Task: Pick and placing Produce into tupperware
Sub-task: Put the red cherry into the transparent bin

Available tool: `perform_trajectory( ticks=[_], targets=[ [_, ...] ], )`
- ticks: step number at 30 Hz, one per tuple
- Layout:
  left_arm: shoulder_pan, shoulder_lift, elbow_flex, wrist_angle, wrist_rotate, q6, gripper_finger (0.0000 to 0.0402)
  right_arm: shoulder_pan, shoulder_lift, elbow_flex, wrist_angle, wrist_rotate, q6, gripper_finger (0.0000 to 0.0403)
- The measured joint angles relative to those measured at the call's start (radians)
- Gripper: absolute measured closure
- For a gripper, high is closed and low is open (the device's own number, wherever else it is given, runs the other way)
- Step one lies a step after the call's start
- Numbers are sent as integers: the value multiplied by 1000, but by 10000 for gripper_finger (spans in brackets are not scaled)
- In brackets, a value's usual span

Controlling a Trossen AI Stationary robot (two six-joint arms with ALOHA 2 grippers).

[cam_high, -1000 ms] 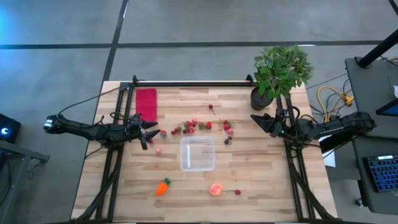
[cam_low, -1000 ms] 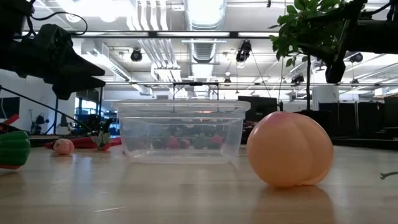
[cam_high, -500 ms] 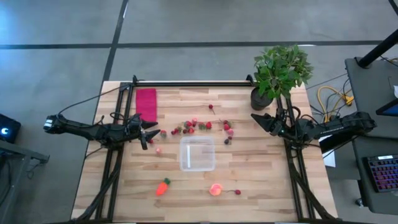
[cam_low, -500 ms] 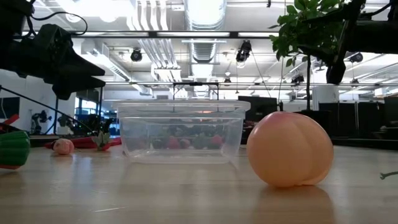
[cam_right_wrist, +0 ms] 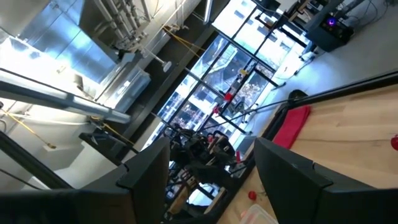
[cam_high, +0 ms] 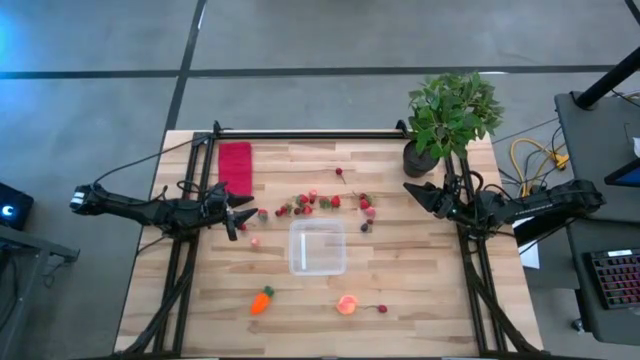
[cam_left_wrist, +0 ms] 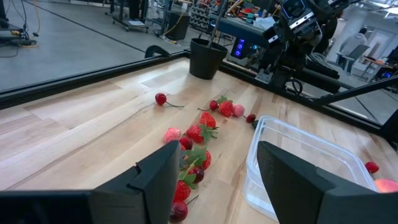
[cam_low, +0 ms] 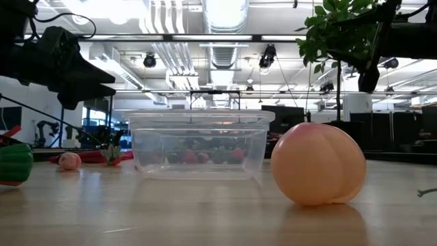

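The clear tupperware [cam_high: 317,247] stands mid-table with nothing showing in it; in the low view the tupperware [cam_low: 198,143] is seen from the side. Red and dark berries [cam_high: 320,203] lie scattered on the wood just beyond it. Nearer the front edge lie the orange carrot [cam_high: 261,301] and the pale round fruit [cam_high: 347,304], which looms large in the low view [cam_low: 317,164]. My left gripper [cam_high: 243,215] hovers open at the left, pointing at the berries [cam_left_wrist: 196,134]. Over the table's right side my right gripper [cam_high: 412,192] hangs open, tipped upward.
A red cloth [cam_high: 236,166] lies at the far left. At the far right stands a potted plant [cam_high: 450,115], just behind my right arm. A single cherry [cam_high: 382,309] sits beside the round fruit. Bare wood stretches along the front edge.
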Motion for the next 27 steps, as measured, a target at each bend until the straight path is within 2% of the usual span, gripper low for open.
perform_trajectory(
  ticks=[15,23,27],
  targets=[
    [0,0,0,0,0,0,199,0,-3,0,5,0,37,177],
    [0,0,0,0,0,0,199,0,-2,0,5,1,-40,177],
    [0,0,0,0,0,0,199,-2,-7,0,20,58,-46,177]
  ],
)
